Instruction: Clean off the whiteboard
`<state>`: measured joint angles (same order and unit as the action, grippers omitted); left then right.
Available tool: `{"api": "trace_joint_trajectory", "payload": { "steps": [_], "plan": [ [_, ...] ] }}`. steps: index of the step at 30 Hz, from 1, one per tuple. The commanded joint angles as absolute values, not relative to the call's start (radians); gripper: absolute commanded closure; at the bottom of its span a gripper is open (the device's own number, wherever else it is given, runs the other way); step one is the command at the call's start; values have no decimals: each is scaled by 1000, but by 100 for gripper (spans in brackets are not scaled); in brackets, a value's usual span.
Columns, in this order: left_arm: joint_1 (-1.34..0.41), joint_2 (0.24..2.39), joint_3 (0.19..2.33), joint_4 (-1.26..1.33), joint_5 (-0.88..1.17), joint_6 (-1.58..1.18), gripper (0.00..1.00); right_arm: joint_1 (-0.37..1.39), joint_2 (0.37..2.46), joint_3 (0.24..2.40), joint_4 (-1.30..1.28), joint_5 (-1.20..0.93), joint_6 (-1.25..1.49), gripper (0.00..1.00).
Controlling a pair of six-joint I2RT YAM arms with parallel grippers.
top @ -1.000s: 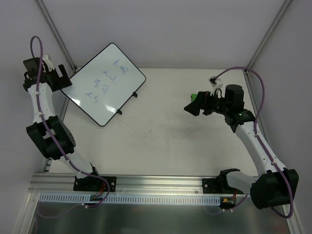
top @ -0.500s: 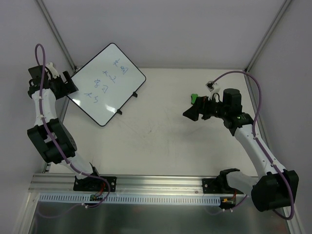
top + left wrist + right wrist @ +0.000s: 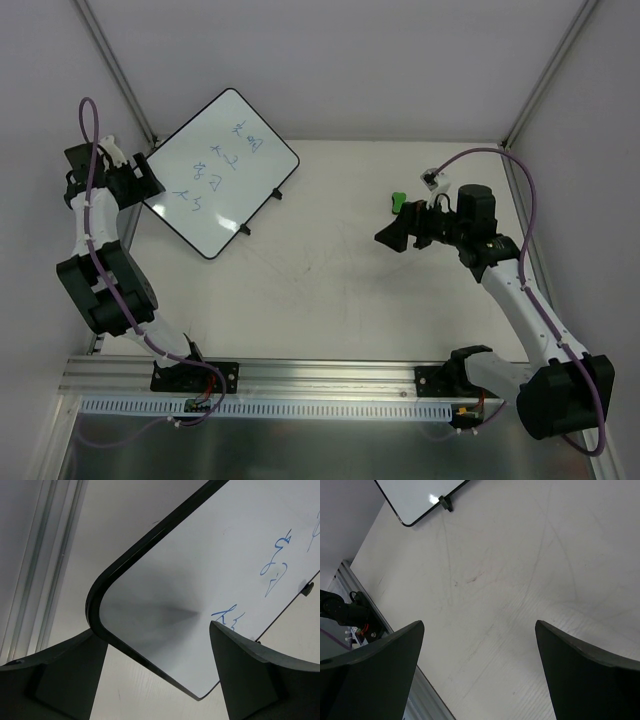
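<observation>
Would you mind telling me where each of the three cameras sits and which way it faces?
Top external: above and behind the arm bases, looking down at the table; both arms, the whiteboard and a small green block show.
Left wrist: on the left arm, facing the whiteboard's rounded corner between the fingers of the open left gripper.
Right wrist: on the right arm, looking down at the table past the open right gripper.
Shared: all three show the whiteboard.

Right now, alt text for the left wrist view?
A rounded, black-rimmed corner of the whiteboard fills the frame, seen between the two dark fingers of the open left gripper. Its right side bears blue handwriting; a metal frame rail runs along the left, with table showing below.
</observation>
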<state>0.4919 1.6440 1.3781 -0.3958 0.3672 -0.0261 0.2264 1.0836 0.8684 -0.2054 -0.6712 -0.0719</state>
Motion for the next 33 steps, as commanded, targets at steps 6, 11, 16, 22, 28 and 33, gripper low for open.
{"api": "trace_joint_trajectory", "payload": {
  "steps": [6, 11, 16, 22, 28, 33],
  "plan": [
    [551, 1595, 1269, -264, 521, -24, 22, 236, 1065, 838, -140, -715, -95, 1],
    [587, 1575, 1218, -184, 636, -32, 24, 238, 1075, 834, -129, -732, -91, 1],
    [609, 1586, 1183, -137, 738, -38, 29, 239, 1088, 839, -121, -747, -89, 1],
    [614, 1621, 1192, -114, 859, -37, 46, 241, 1100, 847, -121, -765, -91, 1],
    [618, 1661, 1207, -107, 905, -32, 53, 245, 1103, 847, -121, -778, -91, 1],
    [620, 1701, 1216, -100, 949, -28, 58, 245, 1103, 836, -121, -779, -97, 1]
  ]
}}
